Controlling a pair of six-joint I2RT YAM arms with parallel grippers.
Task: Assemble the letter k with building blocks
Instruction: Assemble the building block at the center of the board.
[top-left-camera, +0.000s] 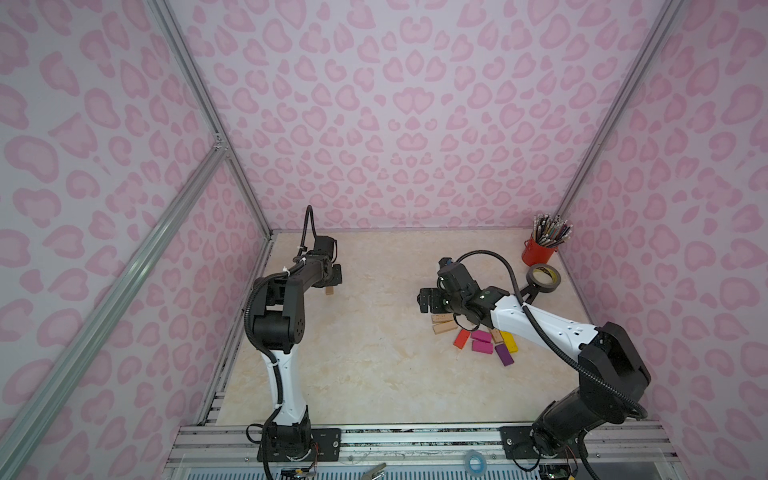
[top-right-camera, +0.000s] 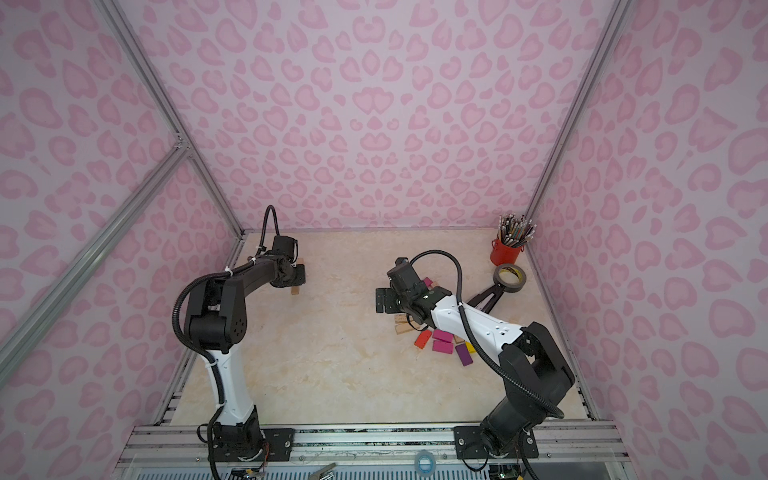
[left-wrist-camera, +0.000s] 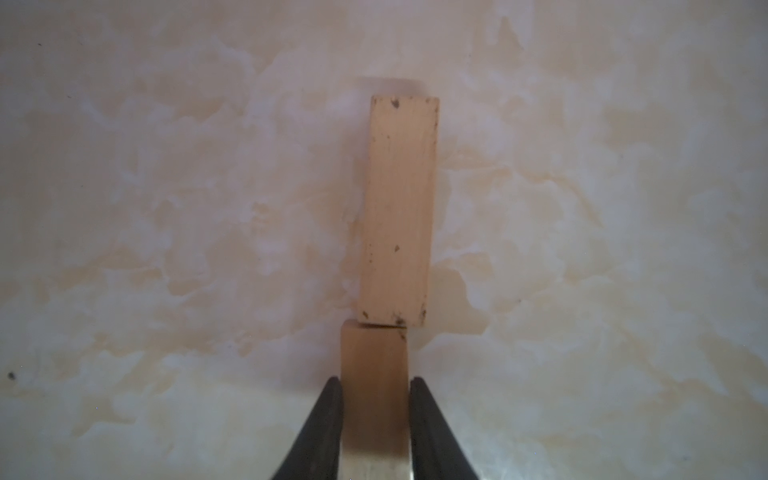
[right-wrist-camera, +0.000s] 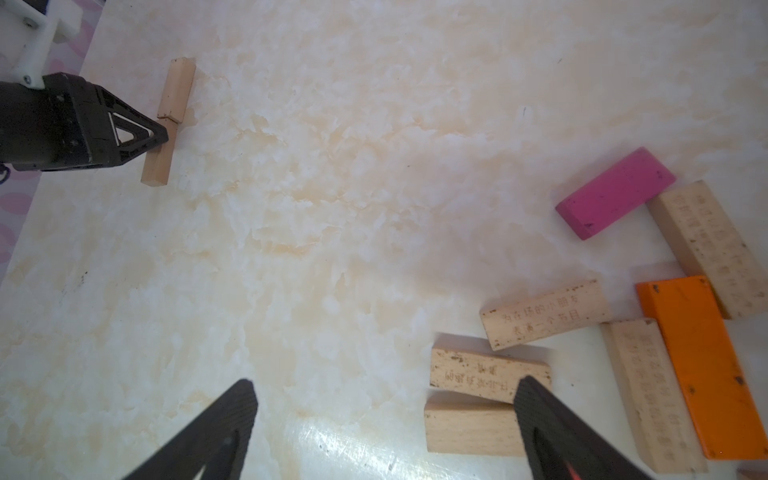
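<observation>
My left gripper (left-wrist-camera: 375, 384) is shut on a plain wooden block (left-wrist-camera: 374, 357), near the table's far left. The end of this block meets the end of a second plain block (left-wrist-camera: 399, 208) lying flat on the table, slightly offset. The right wrist view shows the pair in line (right-wrist-camera: 176, 89). My right gripper (right-wrist-camera: 386, 384) is open and holds nothing. It hovers at the edge of the loose building blocks (top-left-camera: 482, 340): plain wooden (right-wrist-camera: 473, 428), magenta (right-wrist-camera: 615, 193), orange (right-wrist-camera: 702, 365), purple (top-left-camera: 504, 354) and yellow (top-left-camera: 509, 341).
A red cup of pencils (top-left-camera: 538, 251) stands in the far right corner. A grey tape roll (top-left-camera: 543, 278) lies in front of it, on a black tool (top-left-camera: 530, 296). The pink side wall runs close beside the left arm (top-left-camera: 274, 316).
</observation>
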